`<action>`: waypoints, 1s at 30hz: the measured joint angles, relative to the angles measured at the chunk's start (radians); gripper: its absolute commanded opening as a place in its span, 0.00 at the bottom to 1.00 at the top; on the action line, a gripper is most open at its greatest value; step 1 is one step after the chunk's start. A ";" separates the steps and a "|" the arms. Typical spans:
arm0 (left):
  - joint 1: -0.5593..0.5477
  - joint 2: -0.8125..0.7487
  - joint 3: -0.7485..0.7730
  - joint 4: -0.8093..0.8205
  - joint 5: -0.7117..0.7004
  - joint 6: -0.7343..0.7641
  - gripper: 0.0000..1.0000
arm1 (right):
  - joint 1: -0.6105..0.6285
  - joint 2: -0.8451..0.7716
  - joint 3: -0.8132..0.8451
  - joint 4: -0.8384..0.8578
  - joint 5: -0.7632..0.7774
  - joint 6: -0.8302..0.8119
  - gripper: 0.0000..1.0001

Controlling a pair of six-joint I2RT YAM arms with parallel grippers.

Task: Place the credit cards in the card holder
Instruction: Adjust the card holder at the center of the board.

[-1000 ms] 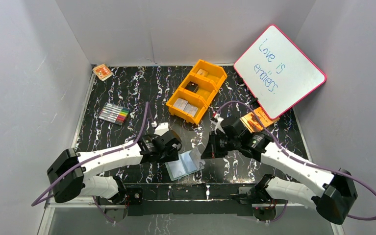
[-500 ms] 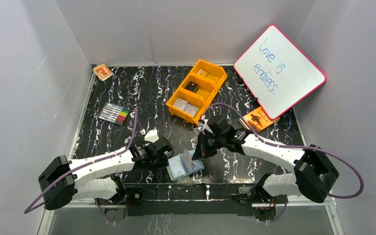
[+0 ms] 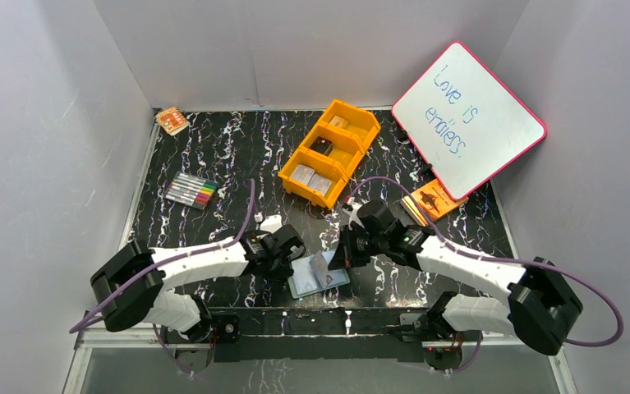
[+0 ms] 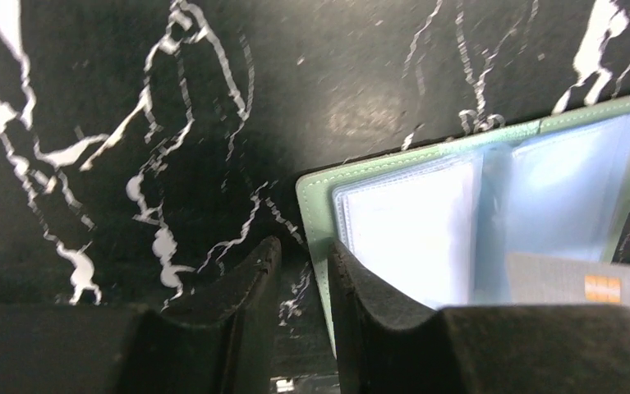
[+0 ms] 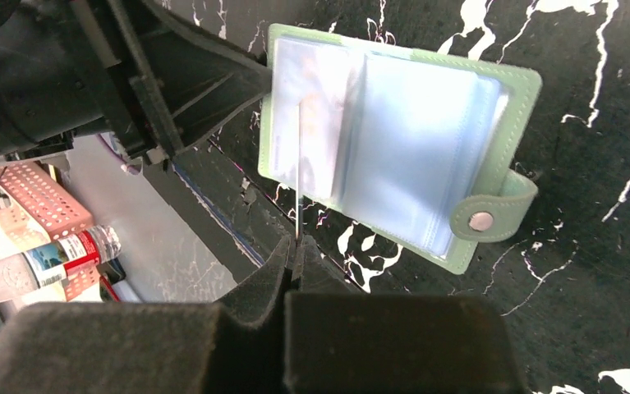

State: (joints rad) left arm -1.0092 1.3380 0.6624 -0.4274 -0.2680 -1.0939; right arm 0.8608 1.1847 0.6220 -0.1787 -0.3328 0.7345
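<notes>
The wallet lies opened flat at the near edge of the tabletop, between the two claws. Its cover is a soft, matte grey-green with rounded corners and a line of stitching along the border. Inside are pale blue clear plastic pockets, glossy and slightly wavy, layered like pages on both halves. A short rounded tab with a round metal snap bends back at one edge and lies over the cover's border.

The right claw has its dark, matte fingers pressed together on a grey card, pinching it by one end. From the right wrist the card shows edge-on as a thin pale line reaching over the wallet's left half. From the left wrist its flat silver-grey face and a small gold chip show above the pockets. Whether its tip is inside a pocket cannot be told.

The left claw is at the wallet's other side. Its black curved fingers stand close together with a narrow slit between them. One finger overlaps the wallet's corner, the other is over bare tabletop, and the stitched edge runs into the slit. Whether they grip it cannot be told.

The tabletop is glossy black with white marble veins. Farther back, an orange plastic tray with three compartments holds two pale grey cards in the nearest one, a black card in the middle and a tan card in the farthest.
</notes>
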 measured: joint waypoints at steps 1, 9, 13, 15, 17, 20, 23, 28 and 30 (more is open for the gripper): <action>0.005 0.016 0.010 0.011 0.003 0.012 0.26 | 0.000 -0.021 -0.008 -0.001 0.008 0.000 0.00; 0.074 0.115 0.088 0.074 0.032 0.112 0.25 | 0.000 -0.144 -0.069 -0.006 0.087 0.021 0.00; 0.092 0.124 0.113 0.072 0.032 0.145 0.33 | 0.000 -0.195 -0.108 0.003 0.144 0.044 0.00; 0.092 0.115 0.118 0.070 0.030 0.152 0.39 | 0.000 -0.208 -0.128 0.012 0.169 0.056 0.00; 0.092 0.093 0.117 0.059 0.030 0.153 0.47 | 0.000 -0.209 -0.141 0.027 0.186 0.069 0.00; 0.092 0.025 0.100 0.060 0.038 0.142 0.53 | 0.000 -0.210 -0.166 0.083 0.204 0.097 0.00; 0.092 -0.046 0.074 0.066 0.056 0.124 0.54 | 0.000 -0.210 -0.200 0.150 0.215 0.128 0.00; 0.092 -0.070 0.034 0.092 0.102 0.105 0.50 | 0.000 -0.171 -0.224 0.227 0.222 0.164 0.00; 0.092 -0.066 0.023 0.099 0.122 0.101 0.49 | 0.000 -0.145 -0.224 0.244 0.220 0.169 0.00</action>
State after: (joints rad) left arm -0.9173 1.2720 0.6849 -0.3286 -0.1455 -0.9932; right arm 0.8608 1.0401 0.3981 0.0650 -0.1127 0.9039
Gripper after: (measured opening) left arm 0.510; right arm 0.011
